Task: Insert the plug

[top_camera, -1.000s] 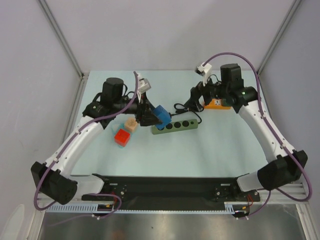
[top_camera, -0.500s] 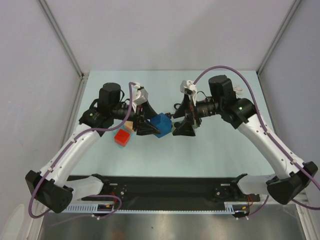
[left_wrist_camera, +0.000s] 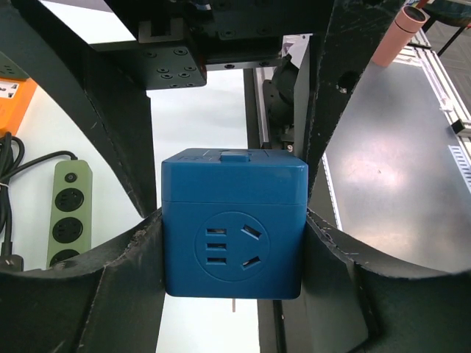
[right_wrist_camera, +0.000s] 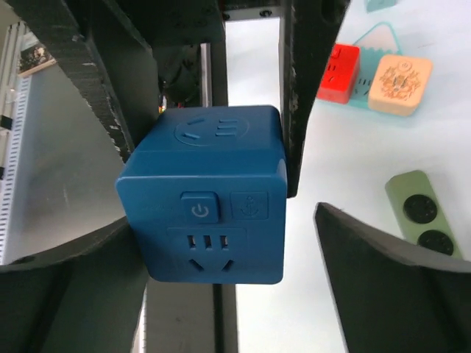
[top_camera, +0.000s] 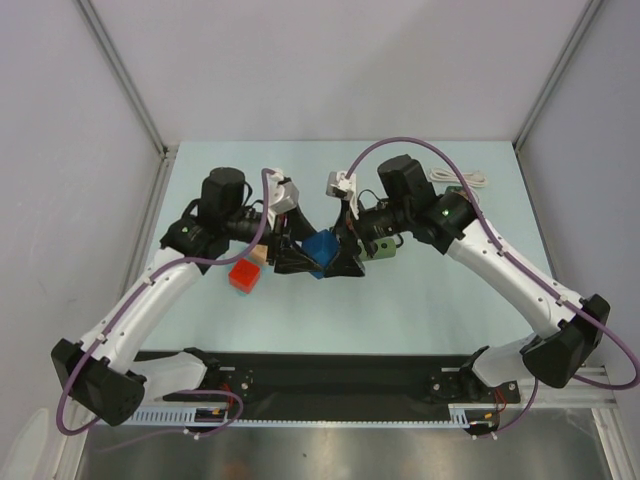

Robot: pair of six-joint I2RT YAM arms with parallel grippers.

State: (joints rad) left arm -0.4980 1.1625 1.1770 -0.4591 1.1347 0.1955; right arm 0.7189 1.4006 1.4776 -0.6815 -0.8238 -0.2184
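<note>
The plug is a blue cube (top_camera: 322, 247) with socket holes on its faces and a thin pin under it. It hangs above the table, and my left gripper (top_camera: 300, 258) is shut on it, its fingers pressed on both sides of the blue cube (left_wrist_camera: 234, 220). My right gripper (top_camera: 345, 255) faces it from the right and stands open around the blue cube (right_wrist_camera: 204, 195). Its left finger (right_wrist_camera: 88, 272) lies next to the cube's side and its right finger (right_wrist_camera: 368, 272) stands well apart. The green power strip (top_camera: 378, 249) lies just behind, partly hidden by the right gripper.
A red cube (top_camera: 244, 274) and a beige cube (top_camera: 262, 252) sit on the table to the left of the grippers. The green power strip (left_wrist_camera: 65, 213) has a black cord (left_wrist_camera: 11, 169) beside it. A coiled white cable (top_camera: 462, 177) lies at the back right.
My right arm has swung left from the back right of the table to the blue cube, its open jaws now around it. The left gripper has kept its hold and shifted slightly.
</note>
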